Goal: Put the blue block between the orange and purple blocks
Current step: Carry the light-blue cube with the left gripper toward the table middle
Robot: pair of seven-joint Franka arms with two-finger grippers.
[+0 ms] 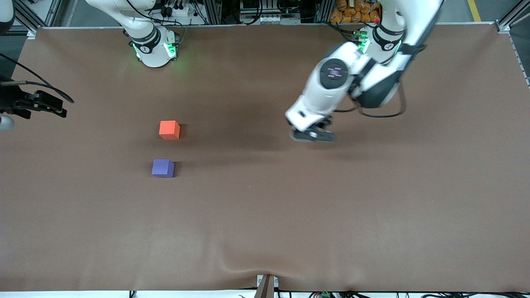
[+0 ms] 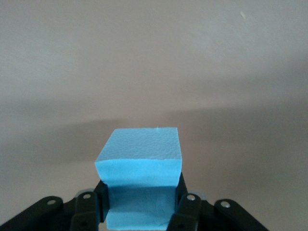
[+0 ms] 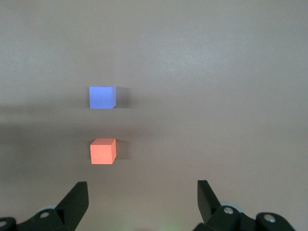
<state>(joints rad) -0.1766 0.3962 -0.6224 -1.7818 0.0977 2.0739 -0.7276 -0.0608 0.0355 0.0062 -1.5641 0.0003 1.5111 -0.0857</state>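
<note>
While the left gripper (image 1: 313, 135) hangs in the air over bare brown table (image 1: 372, 198), its two fingers (image 2: 188, 206) are closed against opposite sides of the blue block (image 2: 140, 166). In the left wrist view the block sits squarely between the fingers, its top face and one side face exposed, with the table surface below and apart from it. In the front view the block itself is hidden under the wrist of the left arm, which reaches down from its base at the top edge toward the middle of the table.

The right gripper (image 3: 142, 202) is spread wide and holds nothing. Its fingers (image 3: 77, 202) frame bare table in the right wrist view, and the same view shows both remaining cubes farther off. In the front view this gripper (image 1: 51, 108) shows as a dark shape at the right arm's end of the table, over the table's edge. The right arm waits there.

The orange block (image 1: 169, 130) rests flat on the table toward the right arm's end. The purple block (image 1: 162, 168) rests flat as well, nearer to the front camera than the orange block and almost in line with it. The two cubes stand apart, with a strip of bare table between them; nothing occupies that gap. Both cubes stand well apart from the left gripper and its load, which is over the table's middle, toward the left arm's end from them.
</note>
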